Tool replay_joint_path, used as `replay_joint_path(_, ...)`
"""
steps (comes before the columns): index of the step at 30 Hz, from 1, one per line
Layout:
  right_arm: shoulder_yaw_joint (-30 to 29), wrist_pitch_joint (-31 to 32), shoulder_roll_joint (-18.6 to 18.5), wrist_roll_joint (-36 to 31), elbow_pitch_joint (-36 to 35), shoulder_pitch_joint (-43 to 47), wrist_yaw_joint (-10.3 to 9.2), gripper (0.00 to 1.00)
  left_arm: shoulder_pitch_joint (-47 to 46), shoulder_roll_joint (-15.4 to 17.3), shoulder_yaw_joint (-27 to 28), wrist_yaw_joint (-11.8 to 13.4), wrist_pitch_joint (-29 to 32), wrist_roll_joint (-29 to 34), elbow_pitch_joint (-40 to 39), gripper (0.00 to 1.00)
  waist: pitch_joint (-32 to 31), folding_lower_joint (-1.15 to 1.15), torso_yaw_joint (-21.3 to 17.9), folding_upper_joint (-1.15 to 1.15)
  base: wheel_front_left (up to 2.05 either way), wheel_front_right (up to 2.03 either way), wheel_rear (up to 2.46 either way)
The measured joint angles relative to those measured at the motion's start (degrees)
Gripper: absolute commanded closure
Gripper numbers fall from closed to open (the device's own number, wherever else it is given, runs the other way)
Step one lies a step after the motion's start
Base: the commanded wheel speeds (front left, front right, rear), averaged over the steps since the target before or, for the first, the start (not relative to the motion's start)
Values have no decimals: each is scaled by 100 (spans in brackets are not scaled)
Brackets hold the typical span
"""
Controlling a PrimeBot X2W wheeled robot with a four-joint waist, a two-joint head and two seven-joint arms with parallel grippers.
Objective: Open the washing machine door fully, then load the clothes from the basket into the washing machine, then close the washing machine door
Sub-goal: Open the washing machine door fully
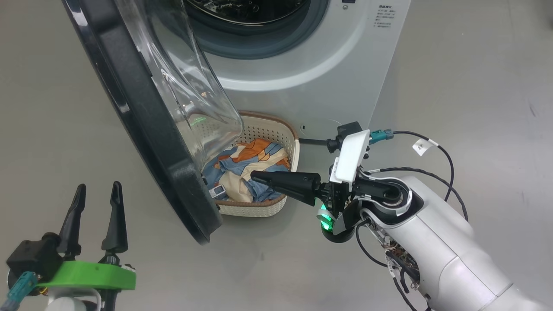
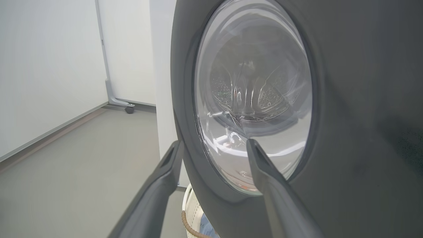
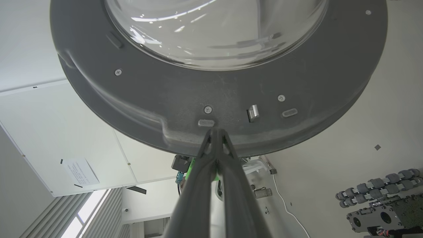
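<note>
Currently at near left: left gripper [image 1: 98,185], fingers wide apart, empty. Right of it: washing machine door [image 1: 138,108], standing open, glass bowl facing right. Past the door's lower edge, on the floor [image 1: 453,86] against the washing machine [image 1: 311,77]: basket [image 1: 255,210], clothes [image 1: 255,155] inside. At right: right gripper [image 1: 255,176], fully closed, empty, pointing left above the basket's near rim.

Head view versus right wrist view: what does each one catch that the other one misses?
Head view: the basket holding the clothes, and the washing machine front with its grey gasket. Right wrist view: screws and a metal latch on the washing machine door's inner face, a paper notice on a wall. Both: that door and the shut right gripper, pointed at the door's rim.
</note>
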Motion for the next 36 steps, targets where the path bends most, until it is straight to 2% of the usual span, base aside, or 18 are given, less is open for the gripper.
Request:
replay_joint_path(12,-225,-463,20,19,282,588,238,100,333,4,394,0,0,0,1,0,-351,0,-451,0,0,0,0)
replay_joint_path(14,-290,-609,21,12,299,672,263,29,403,4,444,0,0,1,0,0,-394,0,-525,0,0,0,0)
replay_joint_path(15,-337,-672,21,11,299,701,293,0,439,4,479,0,0,1,-3,0,-412,0,-562,0,0,0,0)
replay_joint_path(22,-694,-1290,1,-168,291,741,412,0,545,-5,601,0,0,1,-24,0,-490,0,-811,0,0,0,0)
replay_joint_path(31,-1123,-2727,-294,-1307,208,734,456,0,545,-40,538,0,0,1,-100,0,-559,0,-1000,0,0,0,0)
replay_joint_path(36,-1222,-3674,-524,-2297,-98,625,456,0,545,-70,535,0,0,0,-126,0,-557,0,-1030,0,0,0,0)
